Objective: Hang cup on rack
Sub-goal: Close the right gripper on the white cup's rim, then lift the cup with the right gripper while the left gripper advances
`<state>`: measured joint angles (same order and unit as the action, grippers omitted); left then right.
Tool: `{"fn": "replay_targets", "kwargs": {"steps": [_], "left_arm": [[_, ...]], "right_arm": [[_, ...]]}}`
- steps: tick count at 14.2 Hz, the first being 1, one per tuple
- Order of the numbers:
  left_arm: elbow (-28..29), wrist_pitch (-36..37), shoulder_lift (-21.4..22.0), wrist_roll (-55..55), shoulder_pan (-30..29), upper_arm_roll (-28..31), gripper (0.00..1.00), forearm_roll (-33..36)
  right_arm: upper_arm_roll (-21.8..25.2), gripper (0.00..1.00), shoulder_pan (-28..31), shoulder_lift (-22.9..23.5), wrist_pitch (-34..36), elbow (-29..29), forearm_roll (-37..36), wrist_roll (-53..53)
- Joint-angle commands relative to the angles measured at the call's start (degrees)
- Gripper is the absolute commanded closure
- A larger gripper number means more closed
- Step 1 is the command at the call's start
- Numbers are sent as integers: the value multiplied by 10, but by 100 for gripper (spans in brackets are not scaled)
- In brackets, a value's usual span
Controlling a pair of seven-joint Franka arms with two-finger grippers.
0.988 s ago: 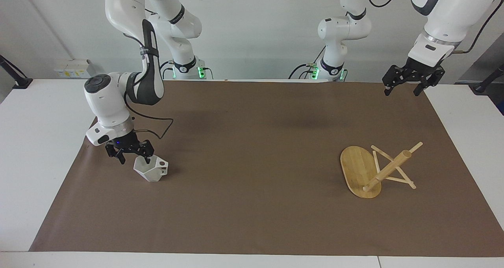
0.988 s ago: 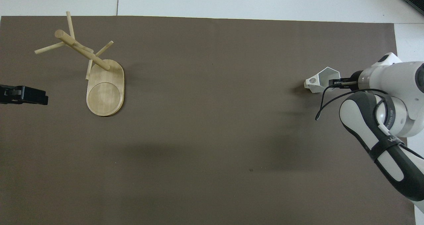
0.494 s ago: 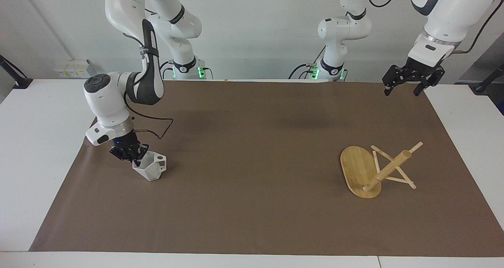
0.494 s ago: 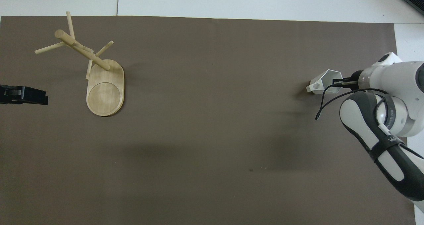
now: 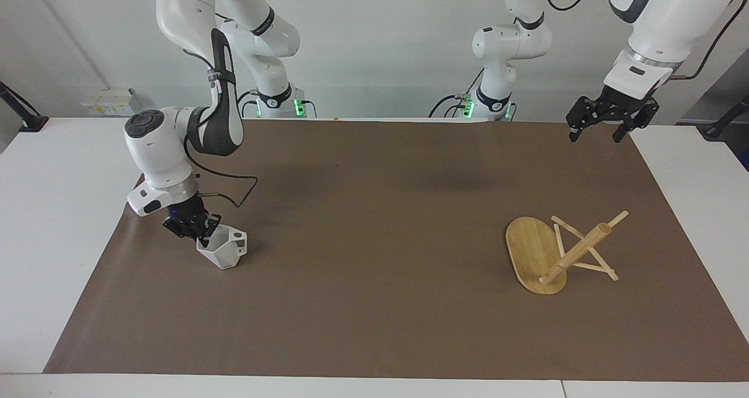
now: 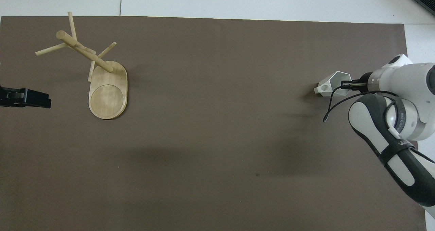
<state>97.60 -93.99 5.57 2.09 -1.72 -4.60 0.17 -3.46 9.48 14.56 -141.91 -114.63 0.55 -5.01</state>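
Observation:
The white faceted cup sits on the brown mat at the right arm's end of the table, mouth up, its handle toward the table's middle. It also shows in the overhead view. My right gripper is low over the cup and shut on its rim wall; it also shows in the overhead view. The bamboo rack stands on its oval base toward the left arm's end. My left gripper waits open in the air over the middle of the mat's edge at the left arm's end.
A brown mat covers most of the white table. A black cable hangs in a loop from the right wrist beside the cup.
My right gripper went from open around the cup's rim to shut on it. The cup shifted slightly. The left gripper drifted very slightly.

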Motion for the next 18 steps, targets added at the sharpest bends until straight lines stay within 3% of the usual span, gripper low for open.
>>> {"fn": "replay_targets", "kwargs": {"steps": [1,10,14,18], "left_arm": [[4,5,5,-2,3,-4,0,11],[4,22,8,-15,6,-16,0,11],[25,31,18,-136,11,-20,0,-24],[25,47,20,-270,11,-20,0,-101]], "right_arm": [[-6,100,5,-1,14,7,-8,21],[-6,100,5,-10,172,104,-7,22],[-2,100,5,-18,239,144,-8,22],[-1,100,5,-29,333,202,-11,24]]}}
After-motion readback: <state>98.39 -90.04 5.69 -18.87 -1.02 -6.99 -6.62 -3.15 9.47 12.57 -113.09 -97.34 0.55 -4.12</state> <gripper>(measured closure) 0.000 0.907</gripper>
